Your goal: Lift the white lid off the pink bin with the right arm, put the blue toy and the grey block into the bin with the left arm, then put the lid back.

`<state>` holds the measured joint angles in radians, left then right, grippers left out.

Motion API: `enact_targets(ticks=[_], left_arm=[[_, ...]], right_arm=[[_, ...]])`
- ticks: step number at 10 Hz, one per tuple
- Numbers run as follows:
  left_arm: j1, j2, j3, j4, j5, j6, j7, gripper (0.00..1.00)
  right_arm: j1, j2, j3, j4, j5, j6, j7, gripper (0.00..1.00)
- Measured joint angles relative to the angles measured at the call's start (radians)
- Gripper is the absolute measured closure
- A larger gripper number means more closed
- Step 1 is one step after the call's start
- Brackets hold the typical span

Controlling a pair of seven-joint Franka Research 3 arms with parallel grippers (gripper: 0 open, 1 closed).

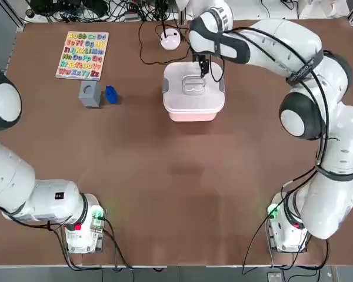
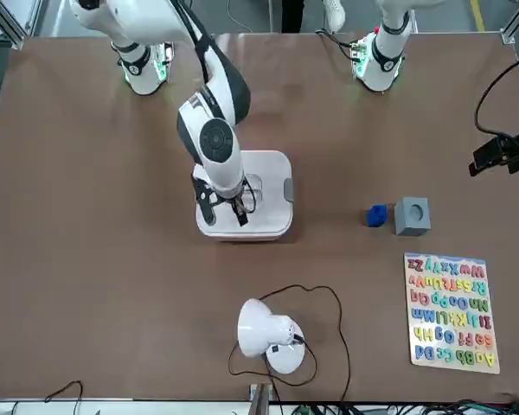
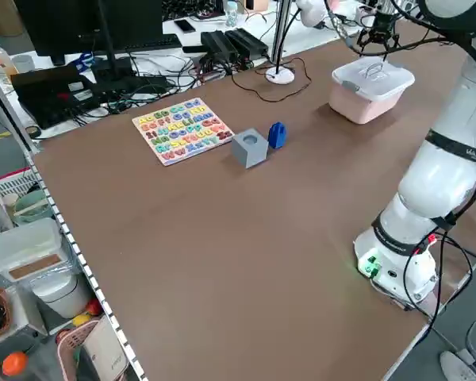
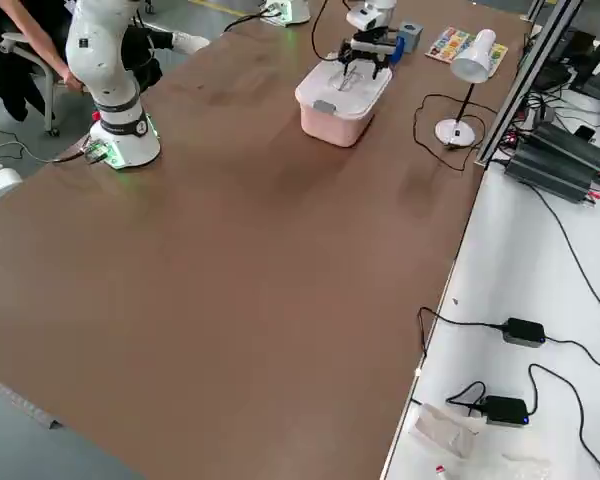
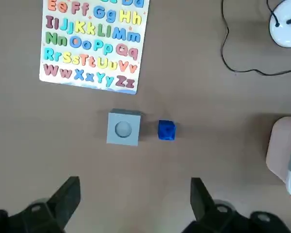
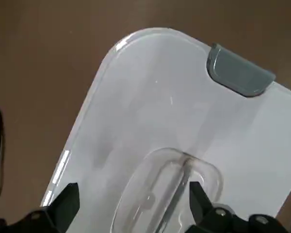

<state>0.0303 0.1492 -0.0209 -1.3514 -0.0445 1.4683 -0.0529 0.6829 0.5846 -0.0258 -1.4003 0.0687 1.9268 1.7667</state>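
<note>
Two containers are showing beyond the counter's left edge: a white basket is holding a greenish bowl, and a lidded tub is sitting beside it. Farther right, on the counter, the pink bin is wearing the white lid, which is hiding whatever is inside.

Across the counter, left to right, the alphabet board is lying flat, the grey block is resting just off its near edge, and the blue toy is sitting right beside the block. A white lamp is standing past the bin's far side. My left pincer is hovering high above block and toy, released, holding nothing. My right pincer is hanging over the lid by its clear handle, also spread wide and gripping nothing. In the room, a person is sitting near the counter.
</note>
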Motion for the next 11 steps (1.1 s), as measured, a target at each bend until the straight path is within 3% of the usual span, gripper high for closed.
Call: enact_targets(ticks=[6, 11], left_arm=[[0.000, 0.004, 0.000, 0.000, 0.000, 0.000, 0.000, 0.00], [0.000, 0.004, 0.000, 0.000, 0.000, 0.000, 0.000, 0.00]], right_arm=[[-0.003, 0.019, 0.003, 0.001, -0.007, 0.008, 0.000, 0.03], [-0.002, 0.019, 0.008, 0.001, 0.057, -0.006, 0.011, 0.06]])
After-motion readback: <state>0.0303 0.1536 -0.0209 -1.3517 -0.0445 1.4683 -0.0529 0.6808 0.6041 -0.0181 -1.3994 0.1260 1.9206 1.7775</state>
